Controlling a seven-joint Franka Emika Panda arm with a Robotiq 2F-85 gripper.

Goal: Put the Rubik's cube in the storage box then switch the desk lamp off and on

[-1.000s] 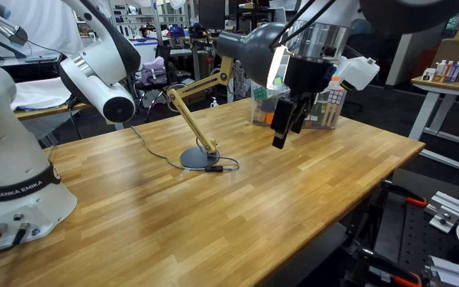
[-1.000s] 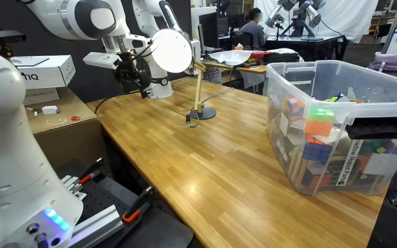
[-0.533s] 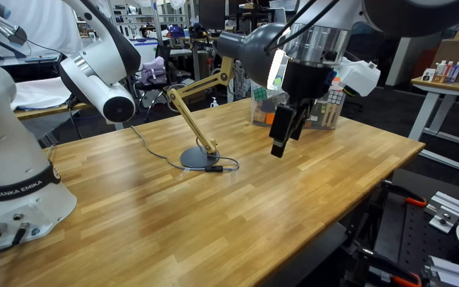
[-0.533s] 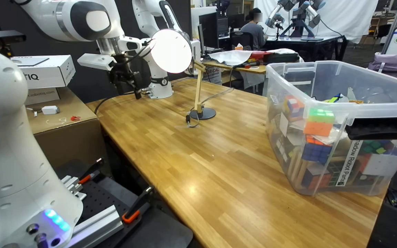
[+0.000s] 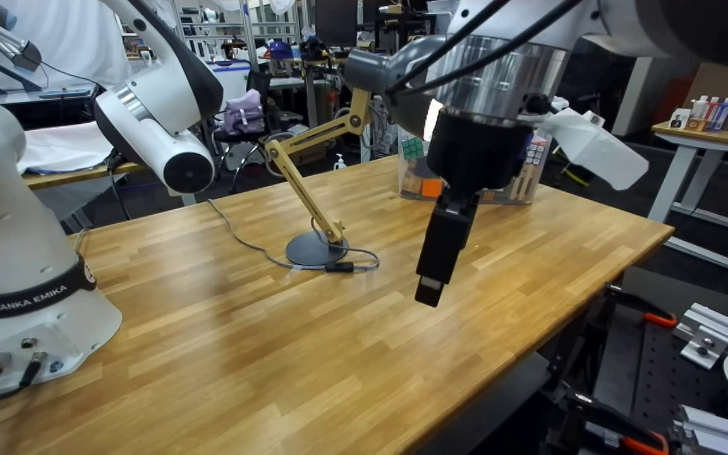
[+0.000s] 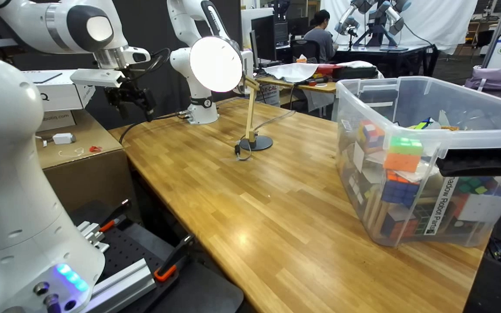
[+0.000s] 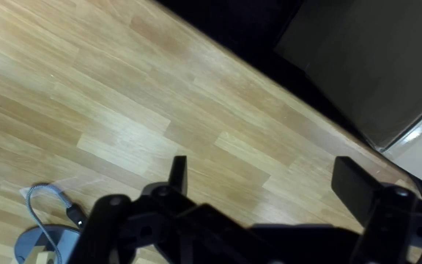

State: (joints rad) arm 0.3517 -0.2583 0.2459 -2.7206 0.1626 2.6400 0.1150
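Two Franka arms (image 6: pixel 9 174) show, with one gripper (image 7: pixel 261 171) of two fingers (image 7: pixel 355 187). There is one desk lamp (image 6: pixel 226 71) with one cord switch (image 5: pixel 339 268), and one storage box (image 6: pixel 472 138); its Rubik's cubes (image 6: pixel 400 191) overlap too much to count. Two orange-and-black clamps (image 6: pixel 173 264), one lavender backpack (image 5: pixel 243 115), one white pump bottle (image 5: pixel 339 163) and one person (image 6: pixel 320 40) appear.

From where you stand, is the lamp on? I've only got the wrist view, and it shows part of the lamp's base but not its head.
Observer: Yes, the desk lamp is lit; its round face glows white in an exterior view.
Operator: Good. What else am I missing?
Observer: In that same view, colourful cubes show through the clear wall of the storage box.
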